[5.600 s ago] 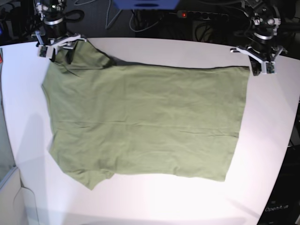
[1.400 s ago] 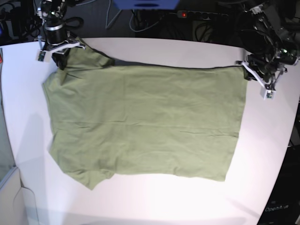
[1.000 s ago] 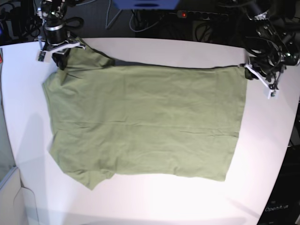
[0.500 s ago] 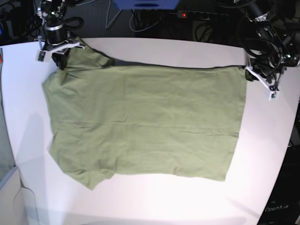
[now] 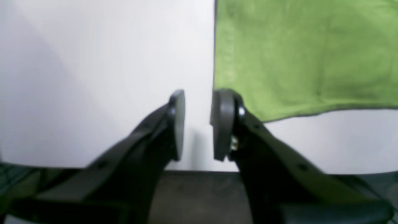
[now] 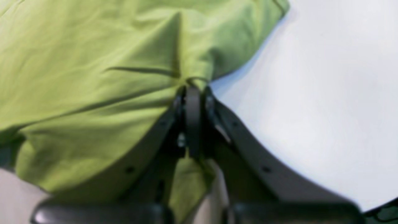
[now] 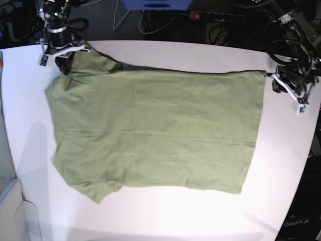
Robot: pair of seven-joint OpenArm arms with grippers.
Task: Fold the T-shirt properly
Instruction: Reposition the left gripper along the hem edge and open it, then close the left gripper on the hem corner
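Note:
The olive-green T-shirt (image 7: 155, 125) lies spread flat on the white table (image 7: 165, 216), its hem toward the right in the base view. At the far left corner my right gripper (image 7: 62, 59) is shut on a bunched fold of the shirt's upper sleeve. The right wrist view shows the cloth (image 6: 93, 77) puckered at this gripper (image 6: 193, 93). My left gripper (image 7: 288, 93) hovers just off the far hem corner. In the left wrist view it (image 5: 198, 124) stands open over bare table. The hem corner (image 5: 304, 53) lies beside its right finger (image 5: 222, 124).
Behind the table's far edge lie dark cables and a power strip (image 7: 215, 16). The table's right rim curves close to the left arm. Bare white surface borders the shirt along the front and on both sides.
My left gripper has drifted right and slightly toward the front, away from the hem corner. The right gripper and the shirt have stayed still.

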